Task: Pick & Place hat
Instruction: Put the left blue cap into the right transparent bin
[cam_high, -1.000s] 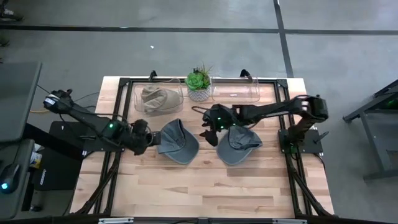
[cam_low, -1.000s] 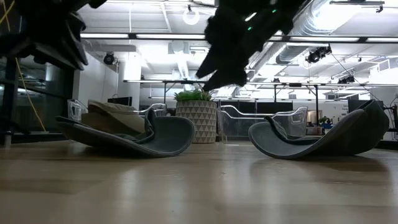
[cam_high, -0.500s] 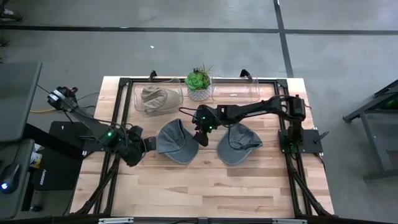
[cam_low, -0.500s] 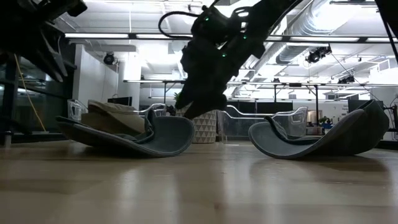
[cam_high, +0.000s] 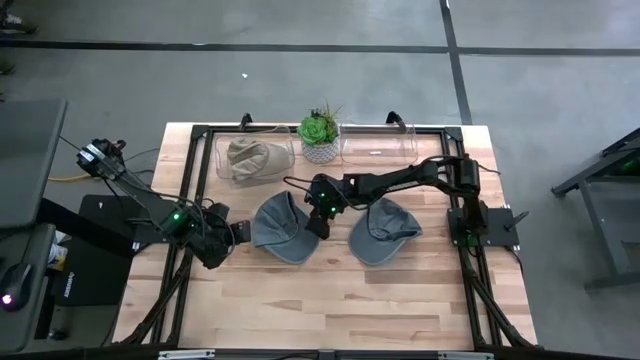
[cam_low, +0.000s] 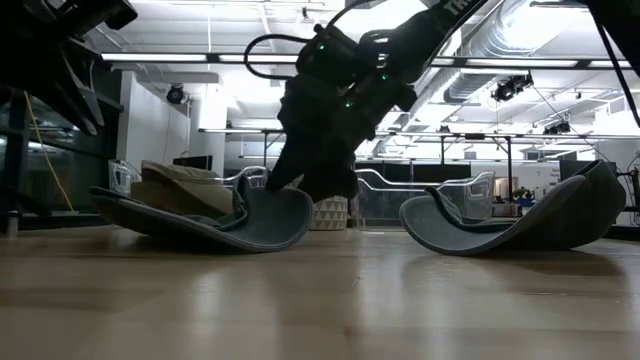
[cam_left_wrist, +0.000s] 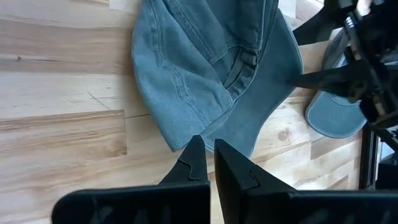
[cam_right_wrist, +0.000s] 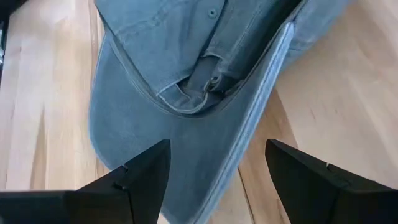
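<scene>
Two grey-blue caps lie inside-up on the wooden table, each resting on its outer face with the brim curling upward. The left cap (cam_high: 280, 225) (cam_low: 250, 220) is under my right gripper (cam_high: 318, 225) (cam_right_wrist: 217, 160). That gripper is open and hangs over the cap's brim (cam_right_wrist: 186, 155), one finger on either side of it. The right cap (cam_high: 385, 232) (cam_low: 520, 225) lies apart. My left gripper (cam_high: 238, 233) (cam_left_wrist: 209, 155) is shut and sits just off the left cap's crown edge (cam_left_wrist: 180, 124), touching nothing.
A tan hat (cam_high: 250, 157) lies in the left clear bin at the far edge. A potted plant (cam_high: 319, 135) stands between that bin and a second clear bin (cam_high: 378, 145). The black frame (cam_high: 200, 130) runs round the table. Bare wood lies toward the near edge.
My right gripper has swung from above the gap between the caps toward the table's left and come down over the left cap's brim. My left gripper has drawn back from the left cap toward the left and near edges. Both caps have stayed in place.
</scene>
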